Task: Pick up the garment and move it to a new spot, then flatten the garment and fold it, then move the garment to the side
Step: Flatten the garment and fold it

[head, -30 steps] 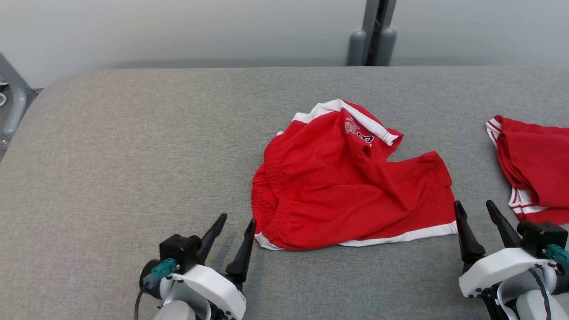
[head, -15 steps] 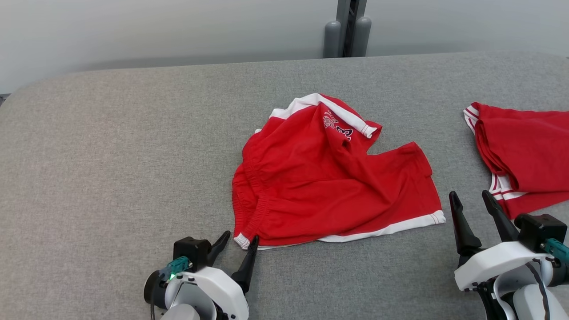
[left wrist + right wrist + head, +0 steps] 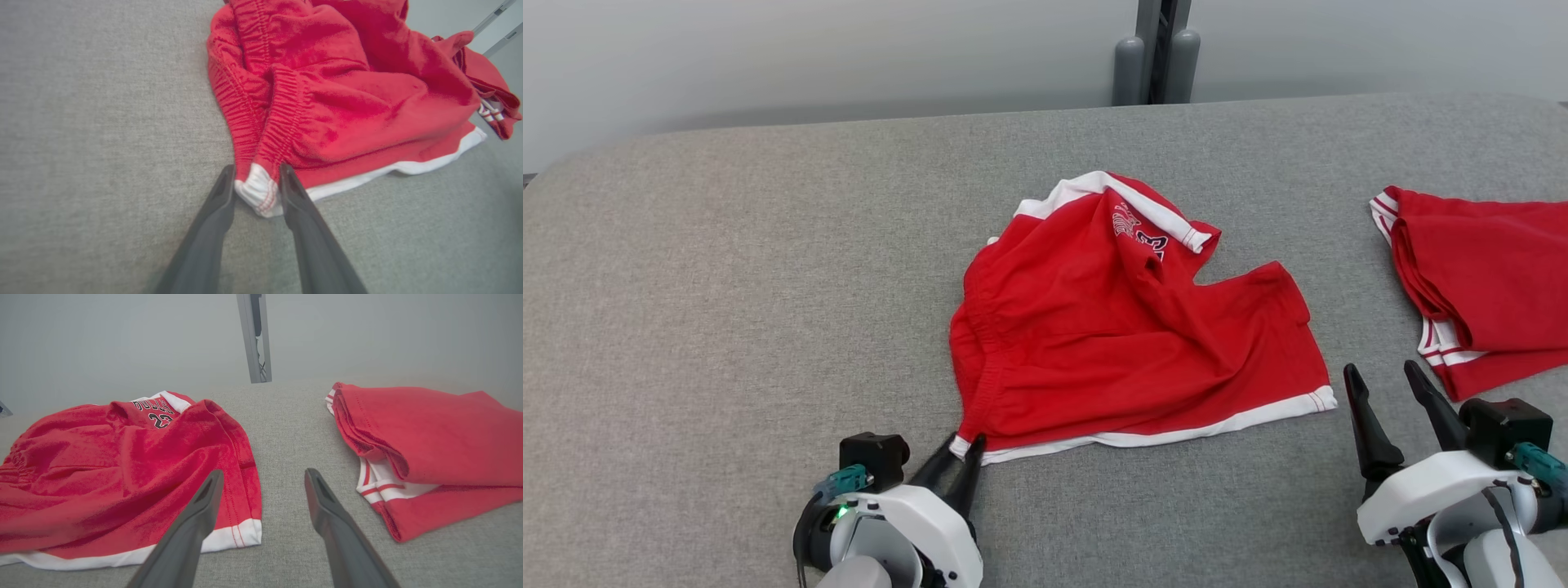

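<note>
A: So, what do we log as changed against the earlier head frames?

B: The left gripper (image 3: 965, 443). A second ago its jaws stood wide, tips just short of the garment (image 3: 1127, 343). Now we see them drawn in on the near-left corner (image 3: 257, 192), one finger touching each side of the white trim. We note it as a pinch on that corner. The fabric there tapers to a point at the fingertips. The head camera swung between the oldest frame and now, so we record no shift of the cloth itself.

A: And the right gripper (image 3: 1382, 370)?

B: As before: jaws wide apart, nothing between them. It sits just beside the garment's near-right hem corner, between it and a folded red garment (image 3: 1486, 286).

A: Position and heading of the garment?

B: It lies near the middle of the grey table (image 3: 727, 286). Its long axis runs left to right across the head view. The gathered elastic waistband (image 3: 282, 118) points to our left, and the leg ends point right.

A: Appearance?

B: Red shorts, rumpled, not flat. A white band runs along the near edge and a second white band along the far fold. In the right wrist view we read dark lettering and the number 23 by the far edge. A deep notch opens on the far-right side between the two legs.
</note>
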